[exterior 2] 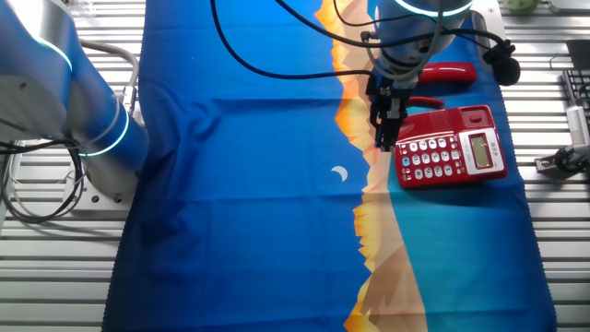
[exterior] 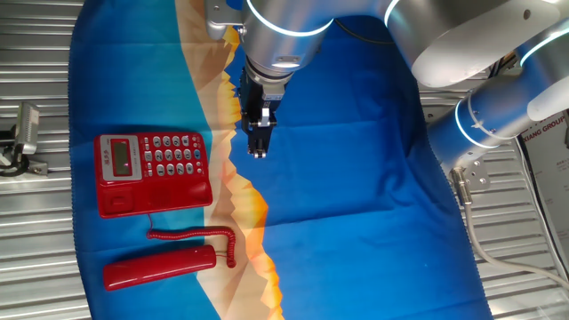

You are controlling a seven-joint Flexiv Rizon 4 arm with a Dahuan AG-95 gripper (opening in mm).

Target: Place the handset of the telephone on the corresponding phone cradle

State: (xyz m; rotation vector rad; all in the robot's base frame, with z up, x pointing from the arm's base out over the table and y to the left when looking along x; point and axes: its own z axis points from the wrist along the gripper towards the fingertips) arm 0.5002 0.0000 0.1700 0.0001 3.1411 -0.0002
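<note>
Lying off its base at seven o'clock, the handset (exterior: 160, 265) rests on the blue cloth (exterior: 356, 178), cord (exterior: 191, 236) curling toward the telephone (exterior: 154, 173) — its cradle (exterior: 151, 200) bare. Farther back, the gripper (exterior: 258, 153) hovers empty, fingers apparently close together — likely approaching.

Very little is showing itself as readable text from where I'm standing. On the far right edge of one fixed view, a white sheet beside the robot arm is showing dark capitals that I'm reading as "IANG GROUP", cut off at the left by the arm; the smaller line under it is blurring out. The telephone (exterior: 153, 173) is carrying a row of tiny white marks above its LCD screen (exterior: 121, 158), too small to read, and the round buttons (exterior 2: 427, 160) are showing pale marks I'm taking for digits, though only a few are legible.
</note>
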